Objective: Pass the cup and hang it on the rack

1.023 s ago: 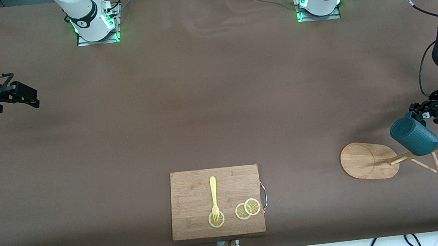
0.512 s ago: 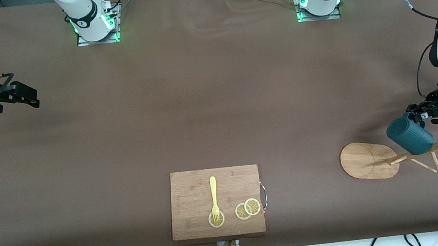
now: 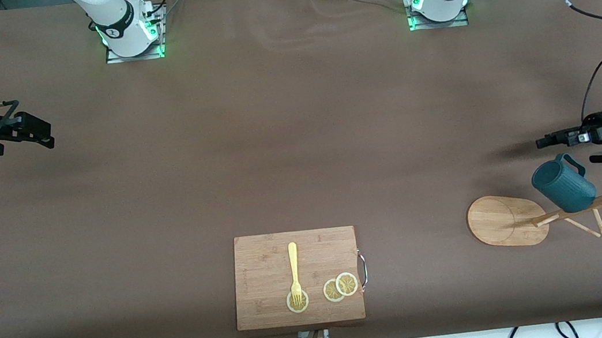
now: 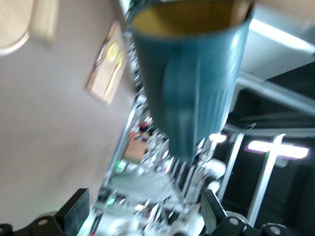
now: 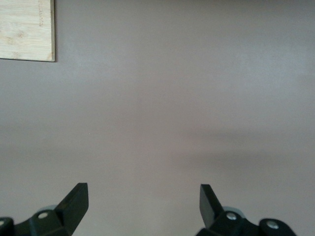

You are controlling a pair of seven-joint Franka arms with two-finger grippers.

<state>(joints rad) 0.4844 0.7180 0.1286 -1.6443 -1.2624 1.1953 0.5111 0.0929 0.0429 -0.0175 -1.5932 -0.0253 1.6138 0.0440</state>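
Observation:
The dark teal cup [image 3: 563, 185] hangs tilted on a peg of the wooden rack [image 3: 574, 210], its handle upward, and nothing grips it. My left gripper [image 3: 550, 141] is open over the table just beside the cup and clear of the handle. In the left wrist view the cup [image 4: 189, 83] fills the space ahead of the open left gripper [image 4: 145, 216], yellow inside showing, with the rack's base [image 4: 19, 24] at a corner. My right gripper [image 3: 43, 133] waits open over the right arm's end of the table; in its own view the right gripper [image 5: 142, 201] holds nothing.
A bamboo cutting board [image 3: 266, 255] lies near the table's front edge with a yellow fork [image 3: 295, 271] and lemon slices [image 3: 340, 287] on it. The rack's oval base [image 3: 496, 219] rests on the brown tablecloth.
My left gripper has opened, let go of the cup's handle and drawn back from it. The cup stays on the peg. The right arm has not moved.

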